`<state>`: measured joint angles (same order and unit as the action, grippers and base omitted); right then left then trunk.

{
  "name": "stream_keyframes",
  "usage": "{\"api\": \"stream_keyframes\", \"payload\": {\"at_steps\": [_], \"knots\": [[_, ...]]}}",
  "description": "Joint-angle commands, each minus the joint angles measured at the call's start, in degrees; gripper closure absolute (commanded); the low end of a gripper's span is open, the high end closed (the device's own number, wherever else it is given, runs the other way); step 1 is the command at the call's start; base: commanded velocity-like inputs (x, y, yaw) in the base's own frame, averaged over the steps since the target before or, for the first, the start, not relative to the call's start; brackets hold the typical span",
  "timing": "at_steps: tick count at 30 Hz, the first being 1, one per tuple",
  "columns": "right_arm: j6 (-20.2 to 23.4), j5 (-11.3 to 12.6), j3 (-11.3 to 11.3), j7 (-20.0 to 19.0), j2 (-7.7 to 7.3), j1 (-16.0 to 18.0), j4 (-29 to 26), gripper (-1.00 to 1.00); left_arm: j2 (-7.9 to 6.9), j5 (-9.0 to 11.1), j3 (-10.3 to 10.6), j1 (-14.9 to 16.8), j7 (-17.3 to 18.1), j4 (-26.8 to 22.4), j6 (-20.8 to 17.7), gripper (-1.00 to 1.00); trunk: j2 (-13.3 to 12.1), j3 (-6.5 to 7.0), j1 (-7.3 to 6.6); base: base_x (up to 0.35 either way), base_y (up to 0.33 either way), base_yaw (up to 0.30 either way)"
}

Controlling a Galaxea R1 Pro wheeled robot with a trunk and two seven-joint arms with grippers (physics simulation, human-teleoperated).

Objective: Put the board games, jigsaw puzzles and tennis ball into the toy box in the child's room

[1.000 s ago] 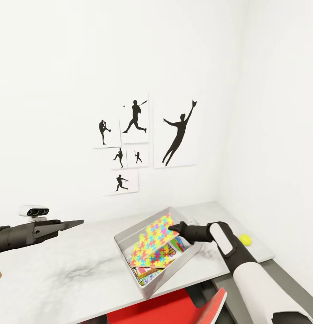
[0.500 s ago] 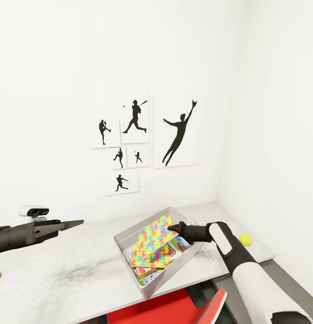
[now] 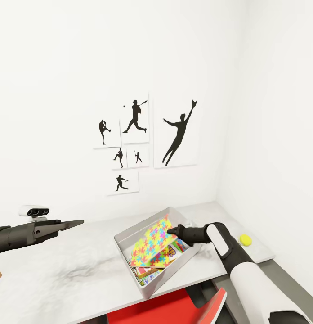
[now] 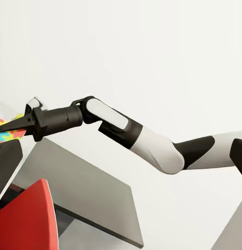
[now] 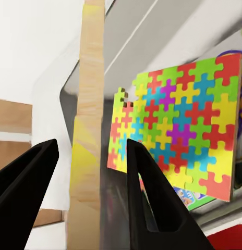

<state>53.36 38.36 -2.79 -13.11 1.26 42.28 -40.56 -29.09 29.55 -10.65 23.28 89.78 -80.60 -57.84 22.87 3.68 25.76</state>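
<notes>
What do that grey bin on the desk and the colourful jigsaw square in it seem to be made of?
The light grey rectangular bin looks like smooth matte plastic: thin sloping walls, even colour. The multicoloured jigsaw square seems wood or thick card: a pale wood-toned edge shows in the right wrist view, under a flat printed face.

A light grey toy box (image 3: pixel 125 238) is seen low at centre on the pale table (image 3: pixel 75 265), with a multicoloured jigsaw puzzle (image 3: pixel 151 245) propped tilted over printed board games (image 3: pixel 174 249) inside it, while the yellow-green tennis ball (image 3: pixel 245 240) lies at lower right.
</notes>
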Motion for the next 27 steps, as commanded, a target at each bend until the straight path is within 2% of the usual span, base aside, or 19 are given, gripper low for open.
{"api": "stream_keyframes", "payload": {"at_steps": [1,5,8,19,27], "knots": [[0.07,-0.82,0.03,-0.51,0.38,0.04,0.60,1.00,-0.01,-0.02,0.01,0.01,0.22,0.00,-0.61,-1.00,0.05,-0.03,0.02,0.000,0.000,0.000],[-0.48,-1.22,0.00,-0.51,1.83,0.77,2.09,1.00,-0.01,-0.02,0.01,0.01,0.22,0.00,-0.61,-1.00,0.05,-0.03,0.02,0.000,0.000,0.000],[-1.41,-1.32,-0.02,-0.51,2.34,1.33,3.43,1.00,-0.06,-0.02,0.01,0.02,0.22,0.00,-0.61,-1.00,0.05,-0.03,0.02,0.000,0.000,0.000],[-2.15,-1.43,-0.03,-0.60,2.46,1.57,4.08,1.00,-0.01,-0.02,0.07,0.01,0.22,0.00,-0.61,-1.00,0.05,-0.03,0.02,0.000,0.000,0.000],[-4.21,-1.36,-0.05,-0.60,2.35,1.57,4.09,1.00,-0.01,-0.02,0.05,0.01,0.22,0.00,-0.61,-1.00,0.05,-0.13,0.02,0.000,0.000,0.000]]}}
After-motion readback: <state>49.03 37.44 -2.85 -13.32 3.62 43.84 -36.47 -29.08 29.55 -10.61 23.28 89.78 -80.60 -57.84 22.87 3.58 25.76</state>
